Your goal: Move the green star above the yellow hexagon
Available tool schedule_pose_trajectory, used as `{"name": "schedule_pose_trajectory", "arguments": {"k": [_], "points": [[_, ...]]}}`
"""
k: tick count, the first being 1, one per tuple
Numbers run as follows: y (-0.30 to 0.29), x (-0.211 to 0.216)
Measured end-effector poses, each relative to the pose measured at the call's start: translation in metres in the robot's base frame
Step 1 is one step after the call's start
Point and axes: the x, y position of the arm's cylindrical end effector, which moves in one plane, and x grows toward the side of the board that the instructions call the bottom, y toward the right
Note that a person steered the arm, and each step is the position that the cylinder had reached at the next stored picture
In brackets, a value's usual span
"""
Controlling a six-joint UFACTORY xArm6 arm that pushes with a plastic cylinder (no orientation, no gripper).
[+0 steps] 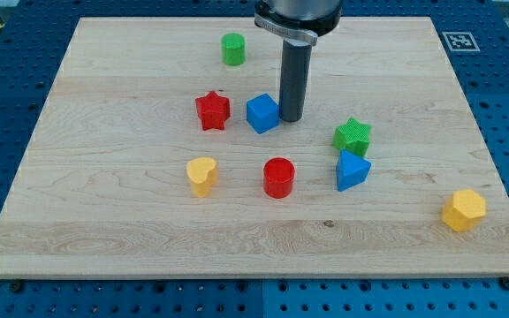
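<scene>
The green star (353, 136) lies right of the board's middle, touching the blue triangle (352, 170) just below it. The yellow hexagon (464, 210) sits near the board's lower right corner, well below and to the right of the star. My tip (291, 118) rests on the board just right of the blue cube (262, 113), about touching it, and a short way left and slightly above the green star.
A red star (212, 110) lies left of the blue cube. A green cylinder (232, 49) stands near the view's top. A yellow heart (201, 176) and a red cylinder (279, 177) lie below the middle. The wooden board (104, 238) ends at blue pegboard.
</scene>
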Motion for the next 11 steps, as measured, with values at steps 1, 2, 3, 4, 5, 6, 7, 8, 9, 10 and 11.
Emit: {"name": "schedule_pose_trajectory", "arguments": {"k": [1,2,3,4,5,6,7,8,9,10,11], "points": [[0.014,0.012],[0.033,0.026],[0.051,0.034],[0.054,0.042],[0.054,0.049],[0.058,0.049],[0.074,0.049],[0.095,0.049],[0.108,0.053],[0.109,0.069],[0.122,0.085]]}}
